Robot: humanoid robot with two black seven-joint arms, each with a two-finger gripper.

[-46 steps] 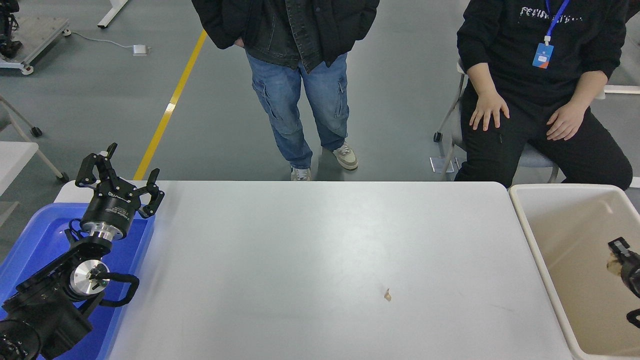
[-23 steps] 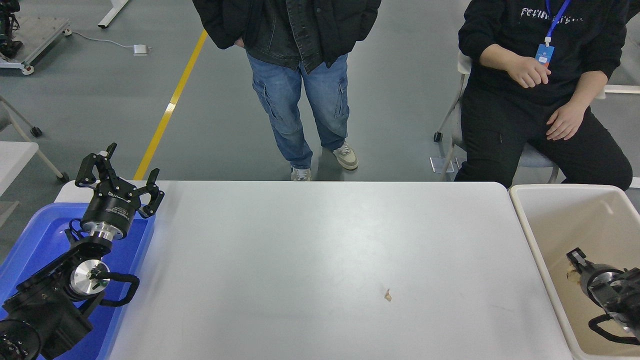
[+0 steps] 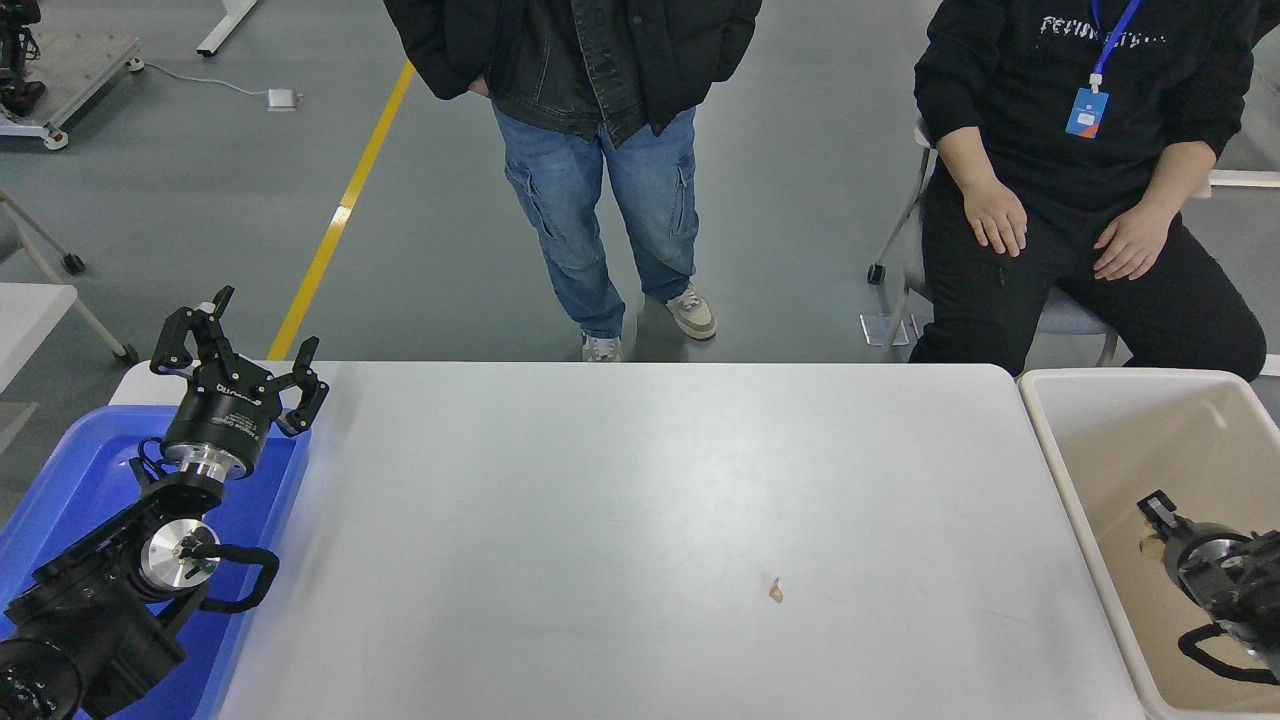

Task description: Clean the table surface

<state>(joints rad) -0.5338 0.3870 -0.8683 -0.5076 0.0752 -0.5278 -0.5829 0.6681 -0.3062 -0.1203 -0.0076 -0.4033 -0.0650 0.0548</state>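
A white table surface (image 3: pixel 600 480) filled the middle of the view, with one small tan scrap (image 3: pixel 774 591) lying right of its centre. The left gripper (image 3: pixel 240 355) was parked over a blue tray (image 3: pixel 70 470) at the table's left end, its fingers spread apart. The right gripper (image 3: pixel 1155 525) was held inside a beige bin (image 3: pixel 1060 460) at the right; whether it was closed could not be told. Two people were seen beyond the far edge.
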